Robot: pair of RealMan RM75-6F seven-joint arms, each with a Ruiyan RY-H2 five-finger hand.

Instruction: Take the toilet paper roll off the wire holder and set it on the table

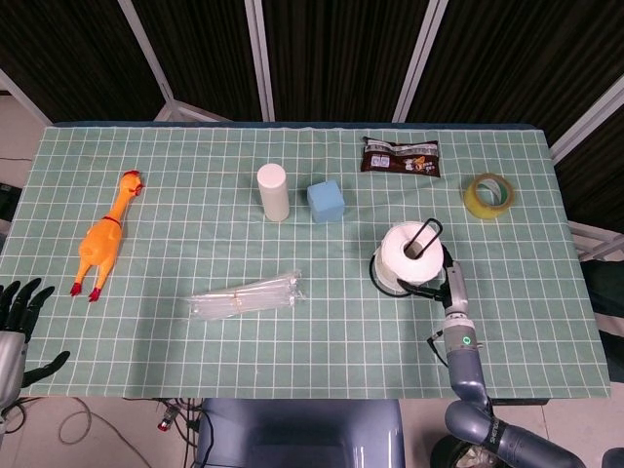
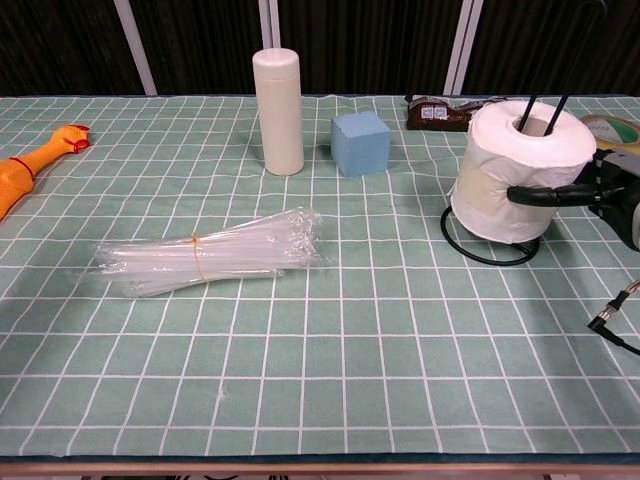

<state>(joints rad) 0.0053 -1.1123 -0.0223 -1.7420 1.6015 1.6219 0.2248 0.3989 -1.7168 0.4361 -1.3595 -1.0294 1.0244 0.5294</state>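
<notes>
The white toilet paper roll (image 1: 408, 257) (image 2: 518, 172) hangs a little above the table, threaded on the black wire holder's upright loop (image 1: 427, 233) (image 2: 527, 110). The holder's base ring (image 2: 489, 256) shows bare beneath the roll. My right hand (image 1: 451, 285) (image 2: 612, 190) grips the roll from its right side, dark fingers (image 2: 545, 195) wrapped across the front. The roll tilts slightly. My left hand (image 1: 19, 308) sits off the table's near left corner with fingers spread and nothing in it; only the head view shows it.
A rubber chicken (image 1: 103, 238) (image 2: 28, 168) lies far left. A white bottle (image 1: 272, 192) (image 2: 279, 110) and blue cube (image 1: 327, 201) (image 2: 360, 142) stand mid-table. A bundle of clear straws (image 1: 246, 294) (image 2: 210, 256) lies in front. A snack packet (image 1: 401, 156) and yellow tape roll (image 1: 488, 195) lie behind the holder.
</notes>
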